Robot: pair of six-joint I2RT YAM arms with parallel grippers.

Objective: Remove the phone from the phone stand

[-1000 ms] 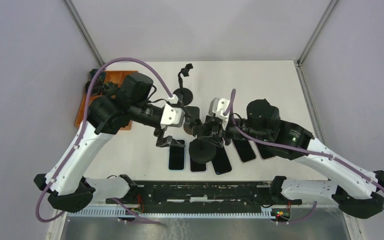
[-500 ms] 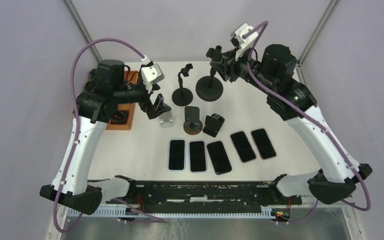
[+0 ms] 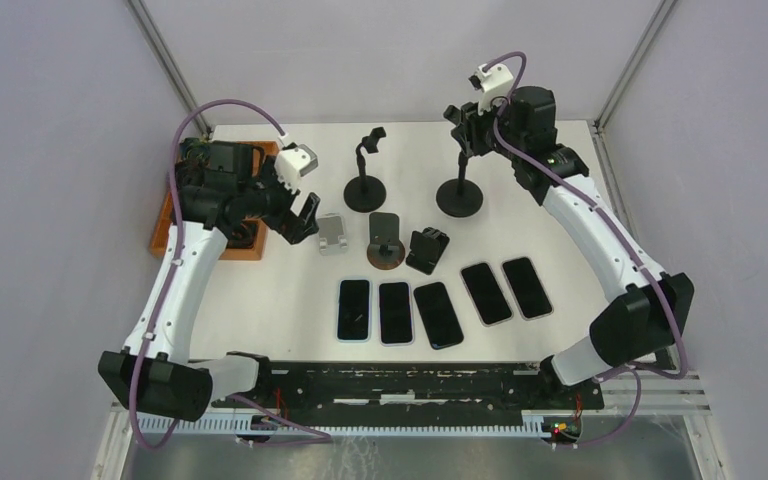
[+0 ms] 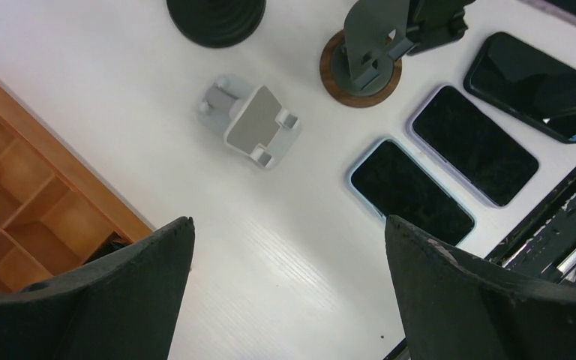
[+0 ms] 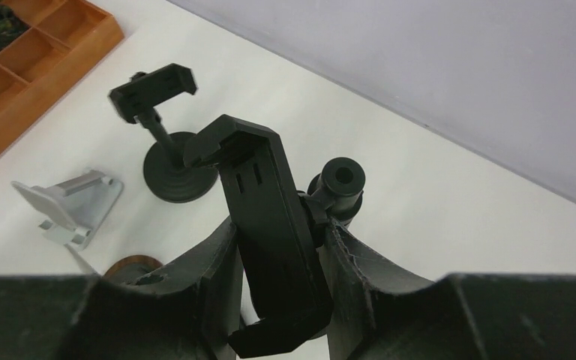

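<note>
My right gripper point(image 3: 463, 128) at the back right is shut on the black clamp head point(image 5: 266, 225) of a tall phone stand, whose round base point(image 3: 459, 197) is below it. The clamp point(image 3: 457, 112) is bare, with no phone in it. Several dark phones lie flat in a row near the front; the nearest to my left gripper is a blue-edged phone point(image 3: 354, 310) point(image 4: 412, 191). My left gripper point(image 3: 305, 215) point(image 4: 289, 221) hangs open over bare table at the left, beside a small grey stand point(image 3: 333, 235) point(image 4: 251, 124).
A second black stalk stand point(image 3: 364, 185) point(image 5: 166, 142), a wood-based stand point(image 3: 385, 245) point(image 4: 360, 64) and a small black folding stand point(image 3: 426, 250) occupy the middle. An orange compartment tray point(image 3: 175, 225) point(image 4: 22, 195) lies at the left edge.
The right arm swung from the table's middle to the back right, carrying the tall stand with it. The left arm pulled back left, away from the phones.
</note>
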